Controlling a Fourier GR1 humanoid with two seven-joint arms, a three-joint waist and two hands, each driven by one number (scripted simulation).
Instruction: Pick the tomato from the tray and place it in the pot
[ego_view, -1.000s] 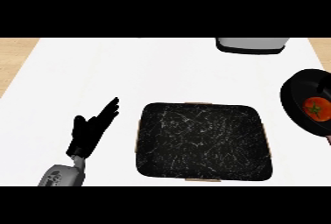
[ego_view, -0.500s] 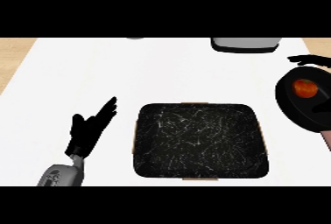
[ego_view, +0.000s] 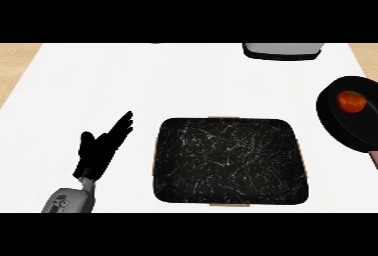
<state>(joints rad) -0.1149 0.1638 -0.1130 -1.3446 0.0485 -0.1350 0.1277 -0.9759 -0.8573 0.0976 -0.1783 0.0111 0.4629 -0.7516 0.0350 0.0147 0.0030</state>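
I see my left robot hand (ego_view: 102, 149) resting at the lower left of the white worktop (ego_view: 148, 80), fingers straight and slanted up to the right, holding nothing. Just to its right lies the black marbled tray (ego_view: 229, 160), apart from the fingertips. Further right and a little farther up, at the view's edge, the dark pot (ego_view: 353, 125) holds the tomato (ego_view: 352, 101). A grey appliance (ego_view: 284, 49) stands at the far edge. My right robot hand is out of sight.

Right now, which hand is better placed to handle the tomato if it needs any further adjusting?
Probably neither. The tomato already lies in the pot at the right edge. Only the left hand shows, open, left of the tray, far across. The right hand is out of view.
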